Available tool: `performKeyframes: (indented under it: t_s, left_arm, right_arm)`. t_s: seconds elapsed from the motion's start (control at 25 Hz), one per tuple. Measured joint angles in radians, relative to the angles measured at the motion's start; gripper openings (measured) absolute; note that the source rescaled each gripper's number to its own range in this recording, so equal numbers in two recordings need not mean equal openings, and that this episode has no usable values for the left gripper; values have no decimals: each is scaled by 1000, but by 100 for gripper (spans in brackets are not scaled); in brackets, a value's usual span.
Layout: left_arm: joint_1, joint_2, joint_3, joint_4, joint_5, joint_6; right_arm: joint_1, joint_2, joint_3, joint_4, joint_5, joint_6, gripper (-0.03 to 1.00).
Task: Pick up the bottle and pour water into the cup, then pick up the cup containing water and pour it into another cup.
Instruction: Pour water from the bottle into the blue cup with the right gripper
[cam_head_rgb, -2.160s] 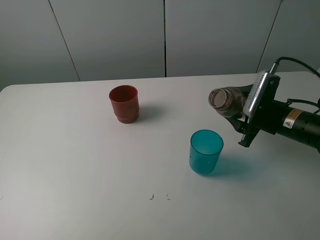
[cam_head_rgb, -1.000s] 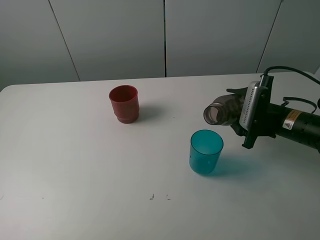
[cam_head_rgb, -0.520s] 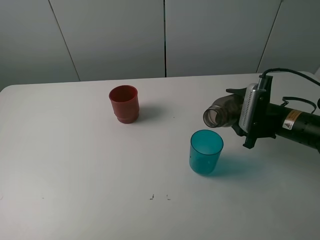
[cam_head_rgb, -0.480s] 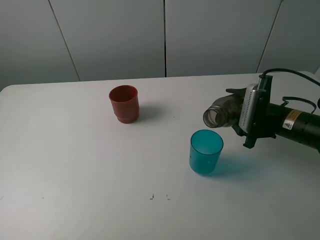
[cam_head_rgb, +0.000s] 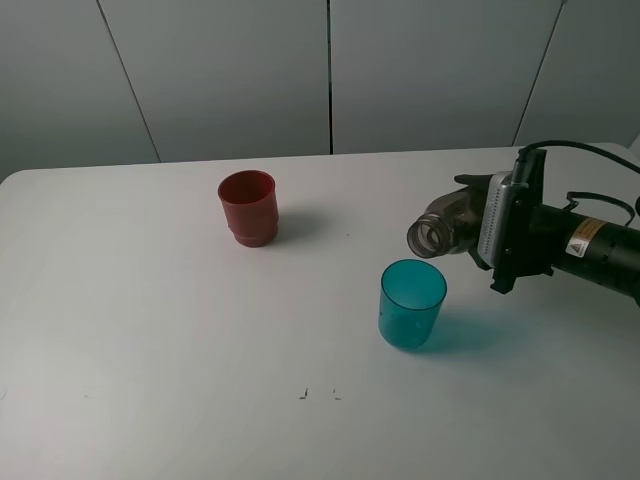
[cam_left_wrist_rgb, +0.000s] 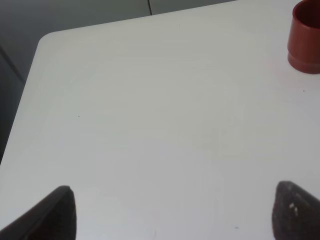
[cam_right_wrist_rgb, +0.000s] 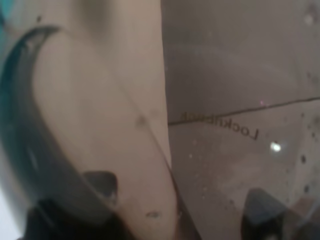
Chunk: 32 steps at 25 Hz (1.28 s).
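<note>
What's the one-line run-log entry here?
right hand: shut on bottle | bottle: tipped sideways, mouth near teal cup | left hand: open | red cup: upright, apart

The cup (cam_head_rgb: 248, 208) stands on the worktop (cam_head_rgb: 150, 330) towards the far edge, a little left of the middle. The tumbler (cam_head_rgb: 411, 303) stands well apart from it, nearer the front edge and right of the middle. The bottle (cam_head_rgb: 440, 232) is up off the worktop, held in the right hand (cam_head_rgb: 476, 226), which reaches in from the right edge. The bottle lies tipped almost flat, its mouth pointing left and forward, above and just behind the tumbler, apart from it.
</note>
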<state>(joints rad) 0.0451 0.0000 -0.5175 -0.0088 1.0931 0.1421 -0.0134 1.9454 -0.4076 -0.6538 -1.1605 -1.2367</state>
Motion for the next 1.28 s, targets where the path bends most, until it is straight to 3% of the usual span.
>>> performKeyframes:
  t_s: [0.36, 1.28]
  left_arm:
    - [0, 0, 0, 0, 0, 0]
    - [0, 0, 0, 0, 0, 0]
  right_arm:
    - [0, 0, 0, 17, 0, -80, 4]
    - [-34, 0, 0, -2, -2, -93, 4]
